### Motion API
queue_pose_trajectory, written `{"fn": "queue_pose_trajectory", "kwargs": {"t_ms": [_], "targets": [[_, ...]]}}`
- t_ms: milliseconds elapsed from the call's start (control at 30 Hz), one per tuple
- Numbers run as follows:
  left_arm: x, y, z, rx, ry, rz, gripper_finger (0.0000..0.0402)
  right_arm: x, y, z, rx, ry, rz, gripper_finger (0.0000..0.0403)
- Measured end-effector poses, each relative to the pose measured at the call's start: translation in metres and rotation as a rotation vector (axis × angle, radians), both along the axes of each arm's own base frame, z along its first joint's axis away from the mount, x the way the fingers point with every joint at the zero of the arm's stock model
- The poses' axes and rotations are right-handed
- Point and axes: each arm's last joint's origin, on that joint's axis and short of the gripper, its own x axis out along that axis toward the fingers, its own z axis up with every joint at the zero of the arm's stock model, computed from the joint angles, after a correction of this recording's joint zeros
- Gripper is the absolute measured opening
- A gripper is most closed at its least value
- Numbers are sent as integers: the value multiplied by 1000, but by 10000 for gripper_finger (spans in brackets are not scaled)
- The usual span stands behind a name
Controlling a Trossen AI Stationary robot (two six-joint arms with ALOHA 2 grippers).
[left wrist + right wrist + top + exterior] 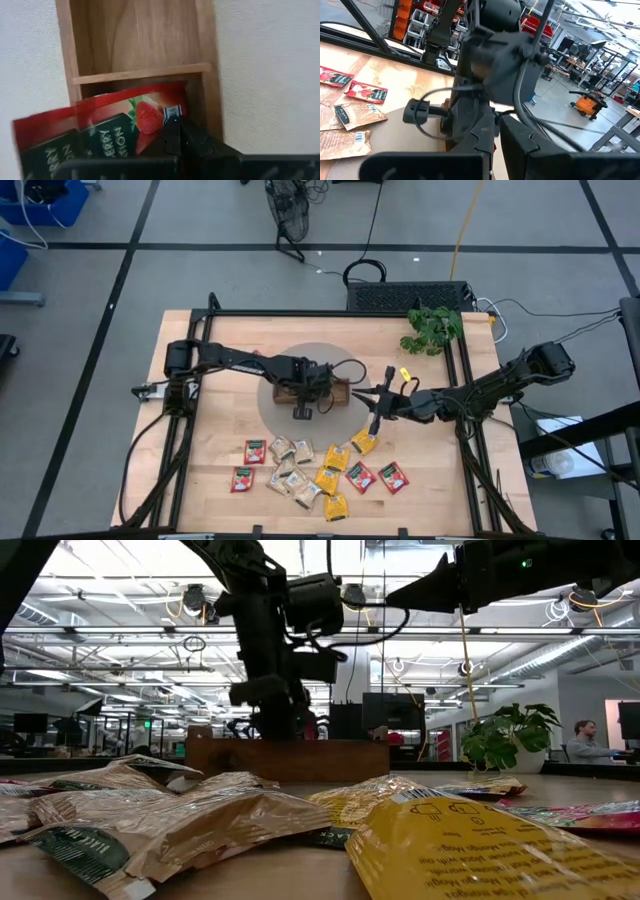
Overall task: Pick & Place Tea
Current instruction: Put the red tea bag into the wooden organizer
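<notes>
Left gripper (302,412): directly over the wooden tray (140,75), fingers clamped on a red strawberry sachet (125,131) poised above the tray's end compartment. Right gripper (372,402): just right of the tray, fingers closed, empty. Remaining tea sachets (310,468): red, beige and yellow, scattered on the table (200,470) in front of the tray.

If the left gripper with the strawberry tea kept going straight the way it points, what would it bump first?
Probably the wooden tray: the left gripper, shut on a red sachet, points into its compartments, though depth is unclear.
</notes>
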Motion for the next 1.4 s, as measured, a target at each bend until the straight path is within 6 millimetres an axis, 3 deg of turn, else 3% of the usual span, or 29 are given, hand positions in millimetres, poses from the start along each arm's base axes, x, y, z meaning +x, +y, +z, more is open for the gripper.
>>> {"fn": "queue_pose_trajectory", "kwargs": {"t_ms": [667,967,1200,1400], "targets": [[-1,-9,-6,219,51,37,2,0,1,0,7,1,5,18],[-4,-14,5,299,49,33,3,0,1,0,22,-3,4,18],[-6,-15,6,387,89,14,26,0,1,-1,24,-2,5,18],[-17,-25,37,447,167,63,7,0,1,0,21,-1,5,18]]}}
